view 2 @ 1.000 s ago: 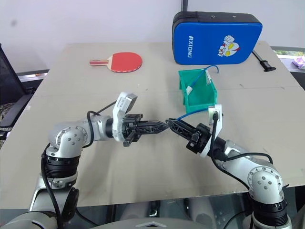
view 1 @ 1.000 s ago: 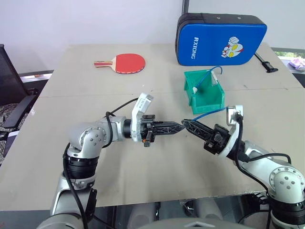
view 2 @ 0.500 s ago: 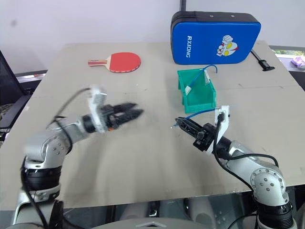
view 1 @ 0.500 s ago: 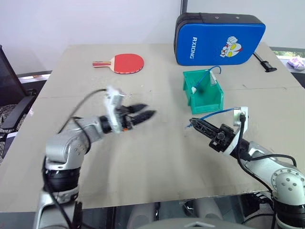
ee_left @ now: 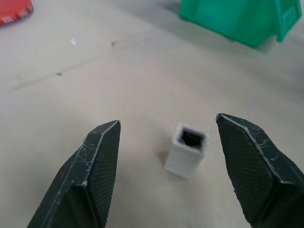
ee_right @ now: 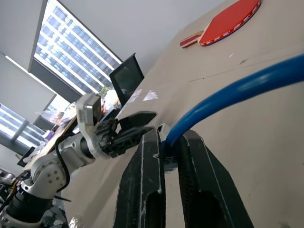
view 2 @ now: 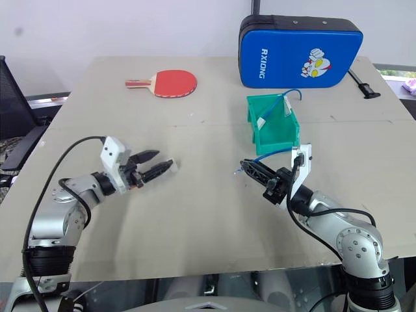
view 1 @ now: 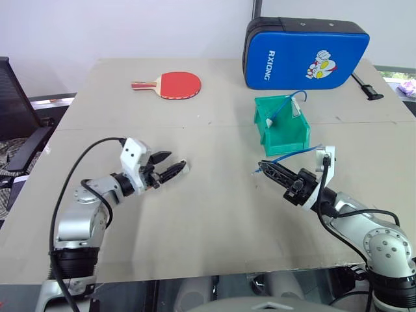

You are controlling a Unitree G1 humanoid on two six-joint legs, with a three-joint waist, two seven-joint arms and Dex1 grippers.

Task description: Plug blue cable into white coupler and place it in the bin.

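The white coupler (ee_left: pixel 187 151) lies on the table with its dark socket showing, between the spread fingers of my left gripper (ee_left: pixel 167 118). In the head view that gripper (view 1: pixel 177 160) is open, low over the table on the left, with the coupler (view 1: pixel 184 167) at its tips. My right gripper (view 1: pixel 261 167) is shut on one end of the blue cable (view 1: pixel 289 155), which arcs back over its wrist. The right wrist view shows the cable (ee_right: pixel 237 88) pinched between the fingers (ee_right: pixel 147 161). The green bin (view 1: pixel 279 133) stands just beyond the right gripper.
Inside the bin lies another blue cable (view 1: pixel 296 95) with a white piece. A red paddle (view 1: pixel 175 84) and a big blue padded case (view 1: pixel 305 52) sit at the far side of the table. A black chair (view 1: pixel 13 117) stands off the table's left edge.
My left gripper has swung left, away from the right gripper's tips, sunk toward the table and opened. The coupler now lies between its fingers. The right gripper has barely moved.
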